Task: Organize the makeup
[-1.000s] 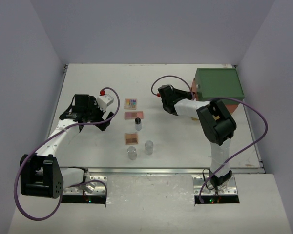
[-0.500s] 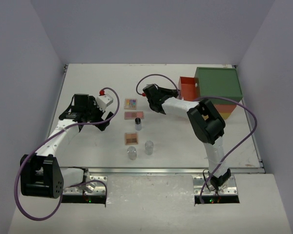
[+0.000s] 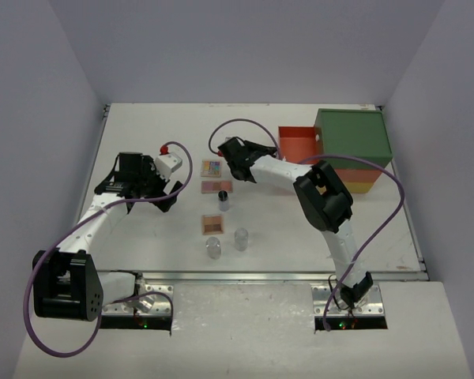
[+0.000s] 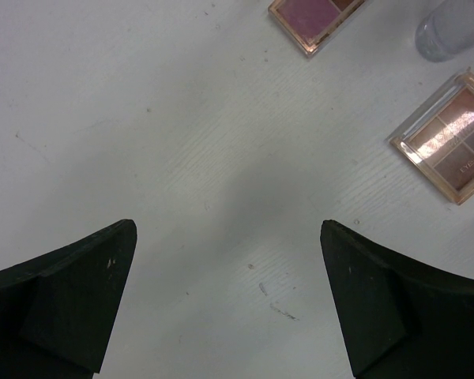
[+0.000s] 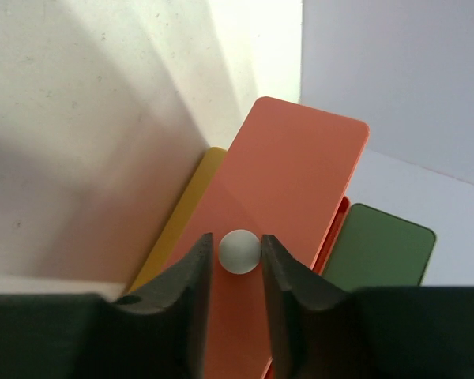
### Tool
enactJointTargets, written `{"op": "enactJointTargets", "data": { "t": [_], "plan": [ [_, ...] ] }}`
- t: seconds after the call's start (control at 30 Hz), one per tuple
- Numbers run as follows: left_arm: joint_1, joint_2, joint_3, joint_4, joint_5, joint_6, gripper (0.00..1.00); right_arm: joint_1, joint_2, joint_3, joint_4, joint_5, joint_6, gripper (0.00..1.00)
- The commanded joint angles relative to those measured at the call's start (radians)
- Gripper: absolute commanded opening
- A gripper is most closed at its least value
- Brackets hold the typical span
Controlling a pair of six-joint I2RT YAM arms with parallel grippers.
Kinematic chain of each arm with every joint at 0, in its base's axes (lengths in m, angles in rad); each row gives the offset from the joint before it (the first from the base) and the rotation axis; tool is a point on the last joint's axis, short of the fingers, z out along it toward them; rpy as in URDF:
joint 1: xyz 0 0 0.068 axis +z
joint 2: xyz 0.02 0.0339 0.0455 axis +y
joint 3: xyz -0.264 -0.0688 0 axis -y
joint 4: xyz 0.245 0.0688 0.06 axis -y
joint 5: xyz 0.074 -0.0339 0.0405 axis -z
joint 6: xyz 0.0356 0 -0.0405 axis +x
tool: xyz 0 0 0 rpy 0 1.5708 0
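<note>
Makeup (image 3: 223,202) is all loose mid-surface, none stowed.

Left claw (image 4: 227,227): jaws wide, holding nothing, hovering over bare surface just left of the cluster.

Cluster, far to near:
- multicoloured palette (image 3: 212,167)
- pink palette (image 3: 216,186)
- black-capped bottle (image 3: 223,197)
- brown palette (image 3: 212,224)
- two clear jars (image 3: 214,249) side by side nearest the arm bases

No brown bottles in view.

Right claw (image 5: 239,249): jaws narrow, opening around the white knob (image 5: 239,252) of the orange drawer (image 3: 298,144). The drawer stands well out of the green-topped box (image 3: 354,136) and looks bare inside. Yellow drawer (image 5: 183,221) underneath is pushed in.

My read of the step is drawer opening, early in the task.
- Pull straight along the drawer's run, leftward, with no lift or twist. The knob is round and small, so an off-axis load could slip it out of the pads.
- Watch the box. It sits free on the surface and may slide with the drawer.
- Stop short of the drawer leaving the box.
- The right wrist is close to the multicoloured palette, so let go upward rather than sideways.

Surface (image 3: 142,126): white, lightly scuffed, and the box sits at its far right. Room: plain pale walls (image 3: 55,95) on three sides.
</note>
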Motion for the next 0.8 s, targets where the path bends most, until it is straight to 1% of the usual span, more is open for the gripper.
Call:
{"op": "enactJointTargets", "data": {
  "t": [0.0, 0.03, 0.1, 0.17, 0.3, 0.37, 0.47, 0.53, 0.6, 0.67, 0.7, 0.77],
  "plan": [
    [0.014, -0.015, 0.015, 0.017, 0.029, 0.001, 1.00, -0.002, -0.023, 0.044, -0.082, -0.024, 0.103, 0.38],
    [0.014, -0.015, 0.019, 0.016, 0.030, -0.001, 1.00, -0.001, -0.032, 0.054, -0.105, -0.045, 0.122, 0.39],
    [0.014, -0.015, 0.025, 0.004, 0.032, -0.006, 1.00, -0.001, -0.059, 0.072, -0.173, -0.090, 0.195, 0.51],
    [0.014, -0.017, 0.032, -0.001, 0.033, -0.011, 1.00, 0.000, -0.088, 0.082, -0.204, -0.134, 0.233, 0.57],
    [0.014, -0.024, 0.040, -0.010, 0.033, -0.022, 1.00, 0.010, -0.185, 0.094, -0.276, -0.265, 0.351, 0.75],
    [0.014, -0.027, 0.044, -0.014, 0.032, -0.023, 1.00, 0.010, -0.207, 0.104, -0.310, -0.329, 0.381, 0.82],
    [0.014, -0.039, 0.053, -0.024, 0.028, -0.029, 1.00, 0.010, -0.315, 0.099, -0.360, -0.536, 0.501, 0.89],
    [0.014, -0.051, 0.053, -0.025, 0.024, -0.030, 1.00, 0.011, -0.407, 0.057, -0.344, -0.644, 0.579, 0.91],
    [0.014, -0.061, 0.049, -0.022, 0.022, -0.031, 1.00, 0.012, -0.453, -0.006, -0.326, -0.756, 0.636, 0.93],
    [0.015, -0.071, 0.037, -0.012, 0.014, -0.035, 1.00, 0.017, -0.577, -0.126, -0.203, -0.948, 0.730, 0.98],
    [0.015, -0.072, 0.034, -0.007, 0.015, -0.036, 1.00, 0.020, -0.598, -0.181, -0.162, -1.043, 0.762, 0.99],
    [0.015, -0.073, 0.028, 0.001, 0.014, -0.043, 1.00, 0.030, -0.609, -0.207, -0.112, -1.096, 0.805, 0.99]
  ]
}}
